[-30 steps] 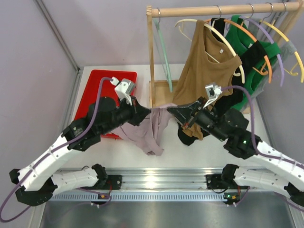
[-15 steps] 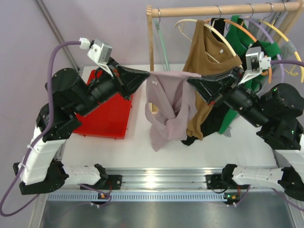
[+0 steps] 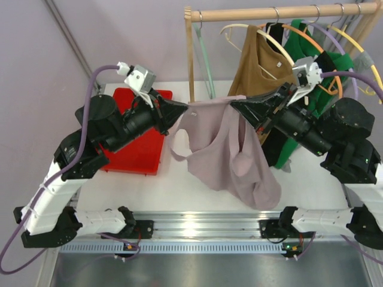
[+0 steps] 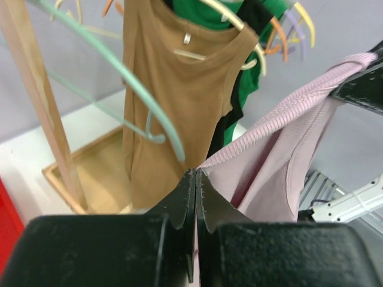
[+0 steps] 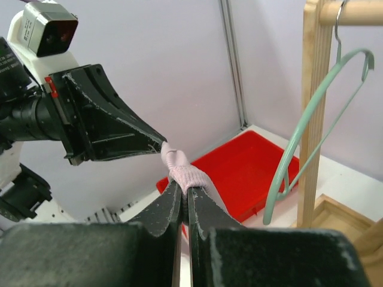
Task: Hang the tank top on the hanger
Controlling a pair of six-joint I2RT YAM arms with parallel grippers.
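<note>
White table [image 3: 161, 192] with a red tray [image 3: 143, 156] at left, wooden rack base [image 4: 99, 173] behind

No legible text, labels, brands, numbers anywhere in view.

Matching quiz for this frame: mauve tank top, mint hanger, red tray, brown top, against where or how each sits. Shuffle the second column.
1. tank top
2. hanger
3. red tray
4. brown top

a. lying on the table
b. hanging bare on the rail
c. stretched between left gripper and right gripper
d. hanging on the rail, on its own hanger

Pairs: 1-c, 2-b, 3-a, 4-d
</note>
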